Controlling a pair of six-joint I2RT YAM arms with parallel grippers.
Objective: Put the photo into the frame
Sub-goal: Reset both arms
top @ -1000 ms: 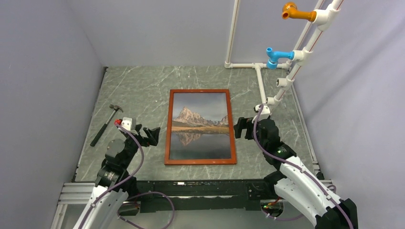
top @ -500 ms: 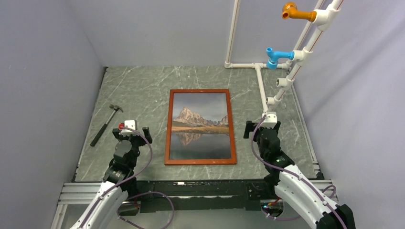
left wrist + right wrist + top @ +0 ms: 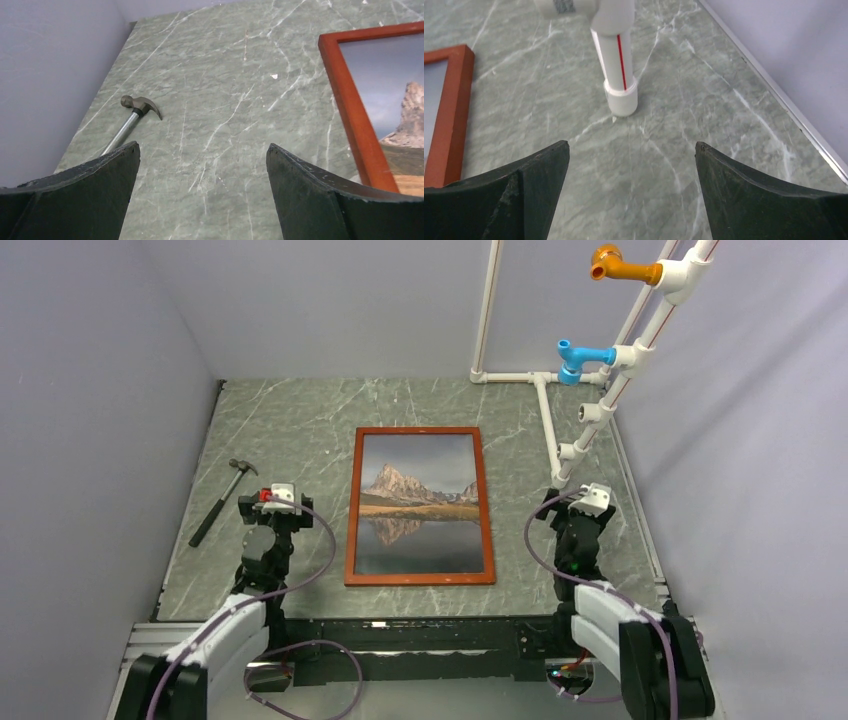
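Since the photo (image 3: 420, 505) lies flat inside the frame (image 3: 351, 505), mountain side up with the reddish moulding bordering it on all four sides, the task looks finished to me, and that would explain why neither arm touches it. Seen from above, the left gripper (image 3: 202, 150) sits at about 9 o'clock from the frame and the right gripper (image 3: 631, 147) at about 3 o'clock, each well apart from the wood, jaws spread wide and holding nothing; both wrists point toward 12 o'clock, low over the surface. The frame rests in the middle of the table (image 3: 300, 420), a green marble-patterned top with pale veins. A hammer (image 3: 131, 120) lies at 9 o'clock from the frame, untouched. White pipe (image 3: 616, 65) stands on the table at 2 o'clock and climbs the right wall, carrying a blue fitting (image 3: 578, 355) and an orange fitting (image 3: 612, 262). Plain grey walls close the table in on three sides
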